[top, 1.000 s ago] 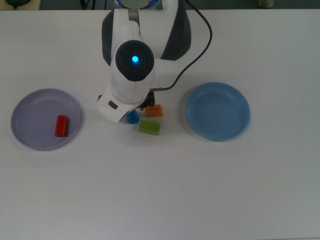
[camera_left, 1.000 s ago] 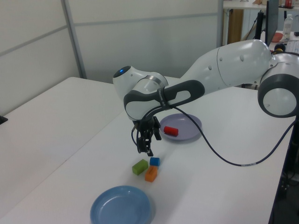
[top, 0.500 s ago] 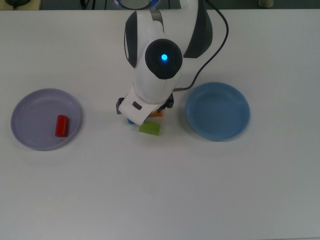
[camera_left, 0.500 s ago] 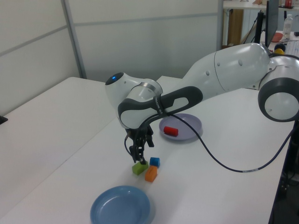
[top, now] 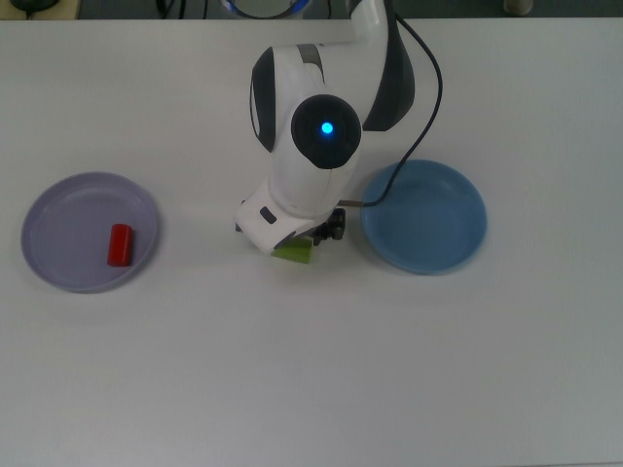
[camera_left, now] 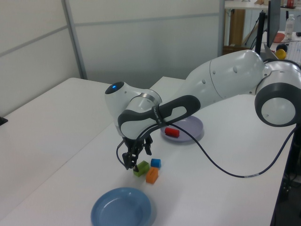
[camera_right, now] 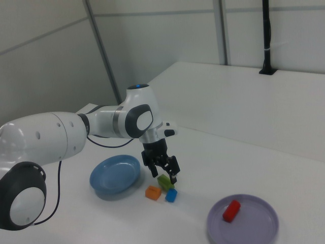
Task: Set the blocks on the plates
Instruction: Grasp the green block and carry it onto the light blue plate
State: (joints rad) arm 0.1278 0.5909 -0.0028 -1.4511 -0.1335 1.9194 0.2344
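White table [top: 311, 370] bears both plates [top: 90, 232], pale walls behind.

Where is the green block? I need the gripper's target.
In the left view, the green block lies on the table beside the blue cube and orange block, under the gripper.

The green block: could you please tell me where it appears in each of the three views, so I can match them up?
Top view: green block just below centre, half hidden under the arm.
Left view: green block lower centre, under the tool.
Right view: green block centre, under the tool.
Shared landmark: the blue plate close by.
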